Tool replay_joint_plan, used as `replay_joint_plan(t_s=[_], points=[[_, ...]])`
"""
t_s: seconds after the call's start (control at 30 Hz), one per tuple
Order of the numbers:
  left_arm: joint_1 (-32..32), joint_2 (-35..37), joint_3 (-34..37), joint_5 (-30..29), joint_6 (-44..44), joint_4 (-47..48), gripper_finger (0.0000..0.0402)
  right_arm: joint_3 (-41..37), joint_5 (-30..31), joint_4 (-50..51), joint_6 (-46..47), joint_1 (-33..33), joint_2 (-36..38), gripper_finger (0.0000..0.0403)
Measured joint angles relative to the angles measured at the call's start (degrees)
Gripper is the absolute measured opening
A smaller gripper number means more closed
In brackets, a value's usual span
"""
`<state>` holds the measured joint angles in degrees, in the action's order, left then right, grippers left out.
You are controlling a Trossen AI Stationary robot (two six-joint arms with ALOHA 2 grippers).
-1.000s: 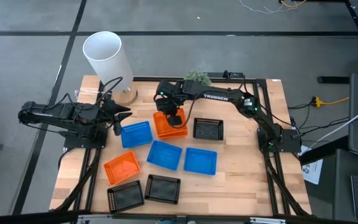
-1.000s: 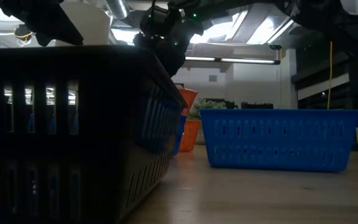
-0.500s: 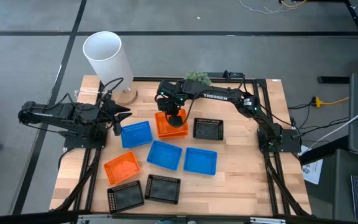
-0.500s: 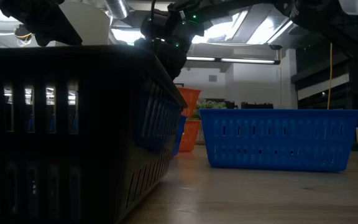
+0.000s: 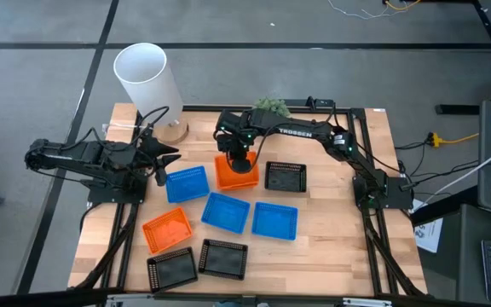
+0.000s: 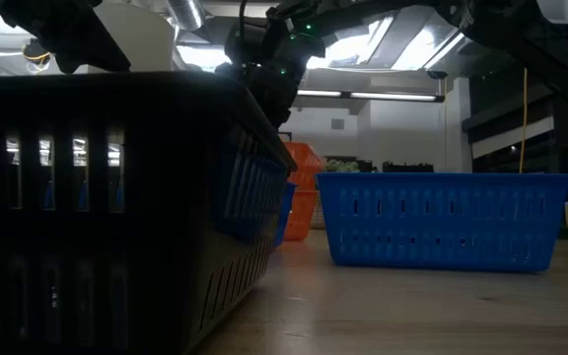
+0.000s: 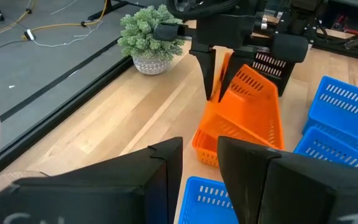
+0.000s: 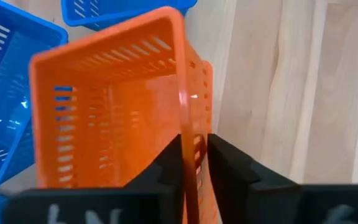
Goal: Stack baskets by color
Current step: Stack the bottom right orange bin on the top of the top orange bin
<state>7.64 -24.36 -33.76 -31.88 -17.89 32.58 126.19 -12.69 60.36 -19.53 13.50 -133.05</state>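
Two orange baskets [image 5: 235, 171] sit one in the other at the table's middle; the upper one [image 7: 247, 102] is tilted in the lower one [image 7: 219, 142]. My right gripper [image 5: 240, 159] stands over them, open, a finger on each side of the upper basket's wall. Another orange basket [image 5: 167, 228] lies at the near left. Three blue baskets [image 5: 186, 183] [image 5: 226, 211] [image 5: 275, 220] and three black ones [image 5: 285, 176] [image 5: 171, 267] [image 5: 222, 257] rest flat on the table. My left gripper [image 5: 167, 159] waits open at the left, touching nothing. My right gripper comes from above, slanting steeply down, its fingers [image 8: 229, 168] astride the upper orange basket's side wall [image 8: 190, 134] at the rim. A gap shows beside the wall on one side; whether the other finger touches it, I cannot tell. The basket rests tilted in the lower orange basket.
A tall white cylinder [image 5: 147, 81] stands at the far left corner and a small green plant [image 5: 271, 106] at the far edge behind the right arm. Bare wood shows along the table's right side [image 5: 339, 230].
The upper orange basket has sunk from a steep tilt toward level and now sits squarer over the lower orange one. My right gripper has stayed above it and rolled a little.
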Motion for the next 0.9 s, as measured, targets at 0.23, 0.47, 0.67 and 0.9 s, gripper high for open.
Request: replay_joint_plan(t_s=[0.23, 0.47, 0.67, 0.9], points=[[0.00, 0.00, 0.00, -0.01, 0.00, 0.00, 0.0092, -0.02, -2.90, 0.41, 0.04, 0.00, 0.00, 0.0092], [0.00, 0.00, -0.01, 0.00, 0.01, 0.00, 0.0092, -0.02, -1.71, 0.32, 0.00, -0.04, 0.00, 0.0103], [0.02, 0.00, -0.02, 0.00, 0.02, 0.00, 0.0092, 0.09, 0.62, 0.39, 0.00, -0.04, 0.00, 0.0101], [0.00, 0.00, -0.02, 0.00, 0.04, 0.02, 0.0092, 4.11, 0.09, 3.77, -0.26, -0.90, 0.07, 0.0100]])
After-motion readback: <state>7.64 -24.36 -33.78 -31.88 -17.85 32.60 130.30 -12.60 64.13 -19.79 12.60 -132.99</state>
